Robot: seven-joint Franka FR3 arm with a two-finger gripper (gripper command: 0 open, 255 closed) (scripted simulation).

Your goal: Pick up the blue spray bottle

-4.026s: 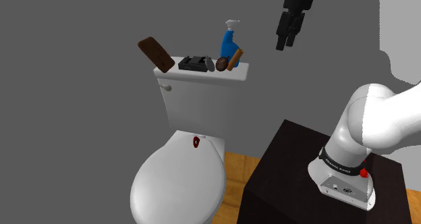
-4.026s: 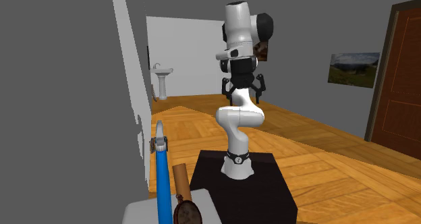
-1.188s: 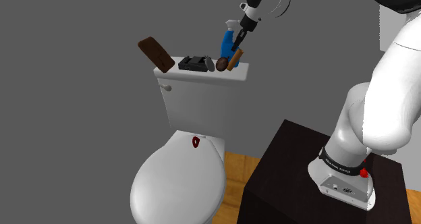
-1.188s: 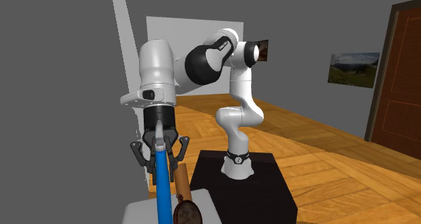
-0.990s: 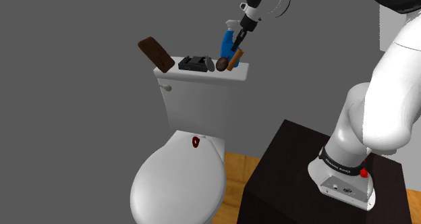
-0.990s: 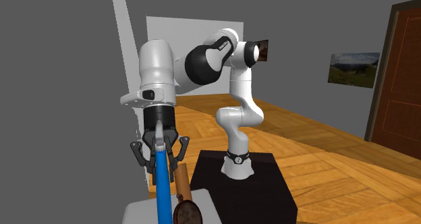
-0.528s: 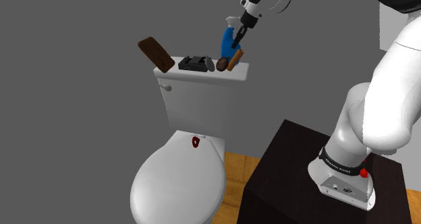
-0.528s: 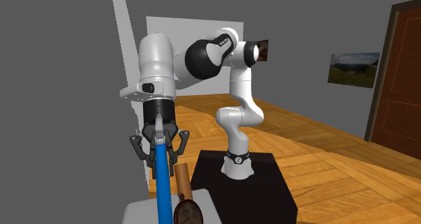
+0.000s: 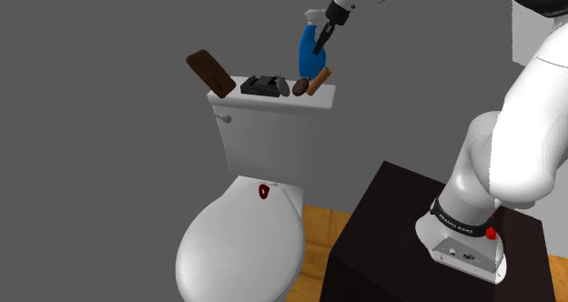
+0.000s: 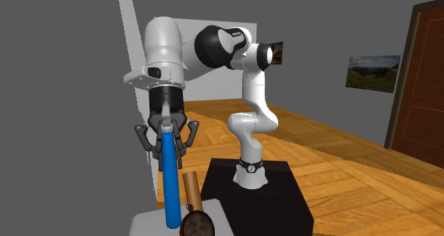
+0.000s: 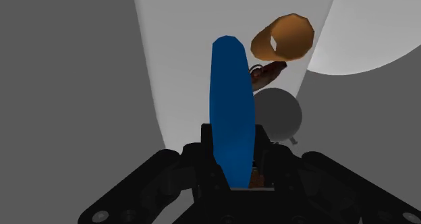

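Toilet tank lid (image 9: pixel 264 99): gripper (image 9: pixel 319 44) clamped on blue spray bottle (image 9: pixel 307 60) (hanging just above lid); mid-body, narrow hold risks swing or slip.

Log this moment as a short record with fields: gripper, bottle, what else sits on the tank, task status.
gripper: shut on the blue spray bottle, around the middle of its body
bottle: upright, low over the toilet tank lid; contact unclear
also on lid: brown slab, black object, dark round brush, tan cylinder
task status: grasp made; lift seems barely begun
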